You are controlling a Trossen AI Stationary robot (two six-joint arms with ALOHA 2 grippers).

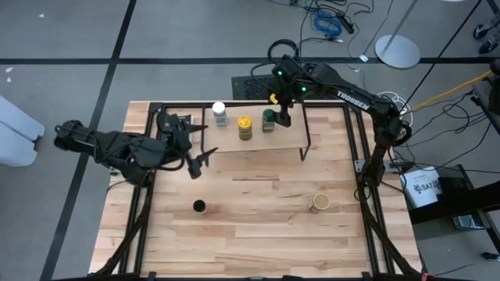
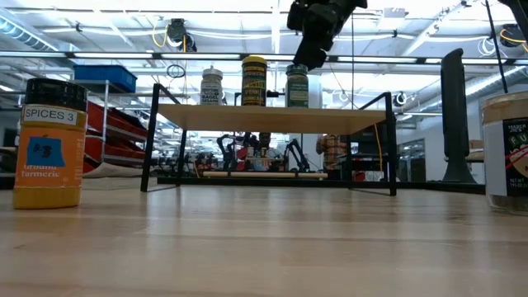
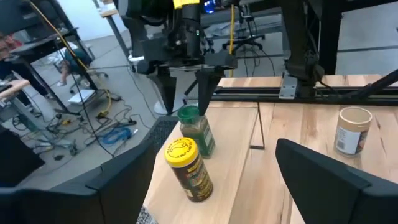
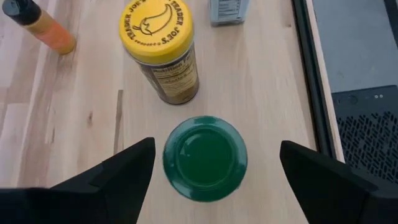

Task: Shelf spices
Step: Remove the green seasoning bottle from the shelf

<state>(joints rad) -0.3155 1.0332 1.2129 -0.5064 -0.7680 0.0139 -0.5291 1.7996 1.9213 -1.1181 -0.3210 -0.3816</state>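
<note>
Now Three Jars Shelved, Two Left

Counter (image 1: 258, 234) first: it carries the shelf (image 1: 258, 139) at its far side. Right end effector (image 1: 284, 119) hangs spread directly over the green jar (image 1: 269, 119), likely just freed there. Left end effector (image 1: 200, 160), also spread and empty, waits beside the shelf's left end. White jar (image 1: 219, 114) and yellow jar (image 1: 244, 127) stand in line on the plank; dark jar (image 1: 199, 206) and tan jar (image 1: 319, 203) sit on the counter, well apart.

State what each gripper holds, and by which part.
Nothing is held. The right gripper hangs open above the green-lidded jar on the shelf, jaws clear of it. The left gripper is open and empty.
</note>
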